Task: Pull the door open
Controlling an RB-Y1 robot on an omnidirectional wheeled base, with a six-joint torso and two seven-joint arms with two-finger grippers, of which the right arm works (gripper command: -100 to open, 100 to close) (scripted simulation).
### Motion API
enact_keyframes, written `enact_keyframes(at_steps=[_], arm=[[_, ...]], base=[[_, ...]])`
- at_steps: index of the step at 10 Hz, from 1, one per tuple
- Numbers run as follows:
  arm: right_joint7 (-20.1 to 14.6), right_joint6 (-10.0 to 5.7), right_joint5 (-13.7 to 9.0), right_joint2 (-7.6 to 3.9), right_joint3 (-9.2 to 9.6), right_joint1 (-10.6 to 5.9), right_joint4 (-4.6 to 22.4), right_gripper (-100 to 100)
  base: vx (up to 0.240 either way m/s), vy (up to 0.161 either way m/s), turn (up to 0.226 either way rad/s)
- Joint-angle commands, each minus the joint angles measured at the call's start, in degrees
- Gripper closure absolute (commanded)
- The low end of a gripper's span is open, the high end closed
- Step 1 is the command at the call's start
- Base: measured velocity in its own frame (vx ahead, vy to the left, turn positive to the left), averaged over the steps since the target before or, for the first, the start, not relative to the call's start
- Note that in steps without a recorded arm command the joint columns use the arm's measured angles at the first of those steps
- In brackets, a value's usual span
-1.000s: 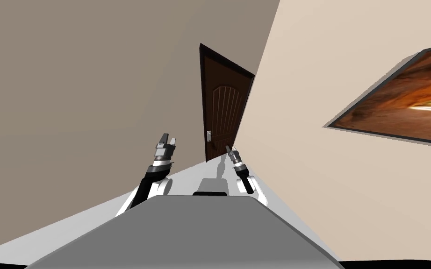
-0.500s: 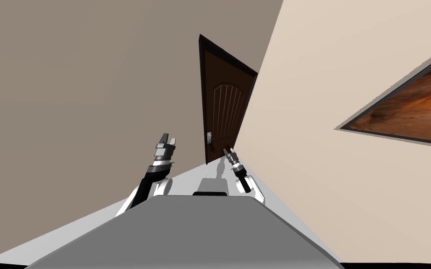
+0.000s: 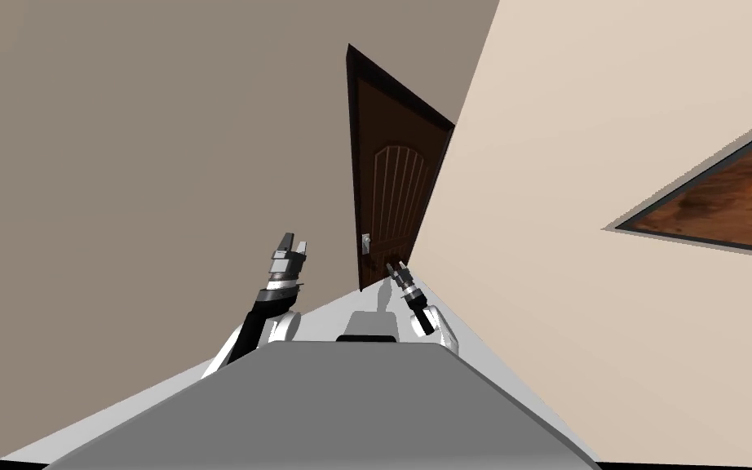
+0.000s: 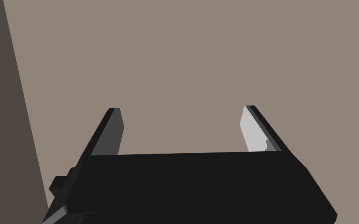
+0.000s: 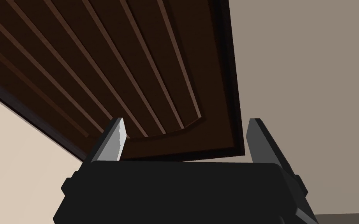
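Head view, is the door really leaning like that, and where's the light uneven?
Head view: the door leans with the walls, so it's lens slant; an arm shadow lies on the floor. Right wrist view: the right gripper has one jaw lit bright, the other dark.

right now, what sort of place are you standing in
Probably the corner of a room: a dark brown panelled door in a taupe wall, next to where it meets a cream wall, a framed picture on the cream one.
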Motion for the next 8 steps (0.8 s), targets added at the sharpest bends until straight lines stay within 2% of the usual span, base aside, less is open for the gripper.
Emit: enact_keyframes(at_steps=[1, 8], arm=[[1.12, -0.52, 1.76, -0.05, 0.19, -0.67, 2.26, -100], [4.28, -1.71, 7.62, -0.61, 0.85, -3.13, 9.34, -100]], base=[[0.138, 0.075, -0.024], [0.154, 0.063, -0.024]])
